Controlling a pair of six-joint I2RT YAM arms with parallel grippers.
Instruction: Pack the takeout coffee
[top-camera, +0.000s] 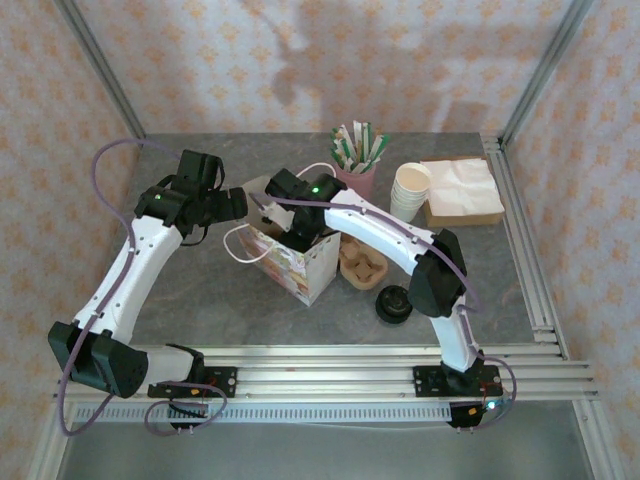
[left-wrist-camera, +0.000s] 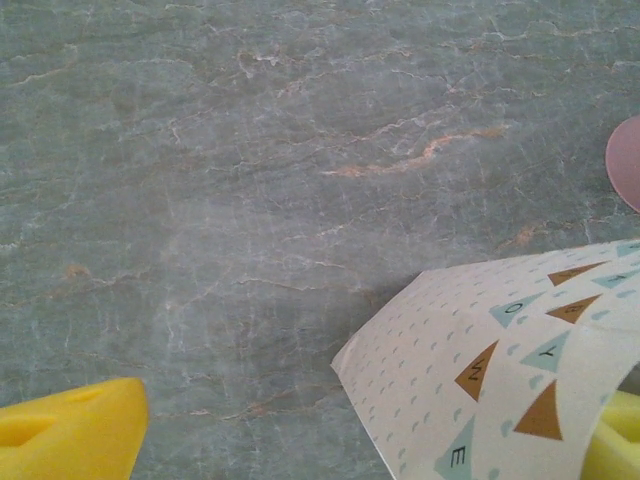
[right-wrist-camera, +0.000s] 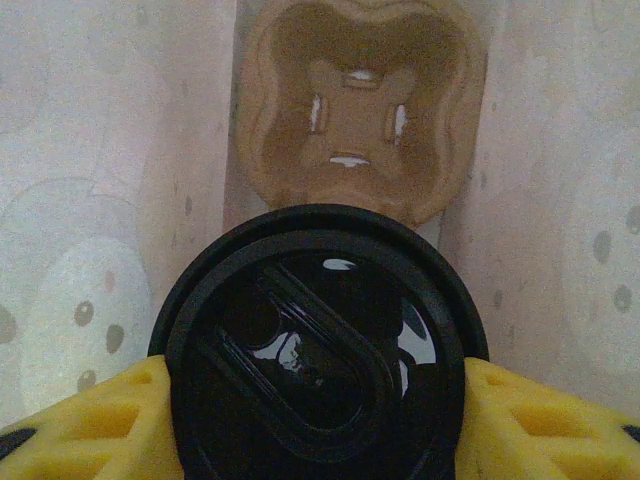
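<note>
Coffee (right-wrist-camera: 318, 340) betw. R fingers (right-wrist-camera: 90, 420), bag walls (right-wrist-camera: 110, 150) close both sides

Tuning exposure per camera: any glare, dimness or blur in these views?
Top external: even light, sharp, soft shadow on the back wall. Left wrist: table crisp, yellow fingers blurred at the edges. Right wrist: dim and soft inside the bag, white glare spots on the takeout coffee lid.

Coffee (right-wrist-camera: 318, 345): glossy black domed lid facing up, clamped in right gripper (right-wrist-camera: 318, 400), down inside bag (right-wrist-camera: 100, 200). Twin coffee (top-camera: 393, 303), dark, lidded, upright on table (top-camera: 200, 290), right of bag.
</note>
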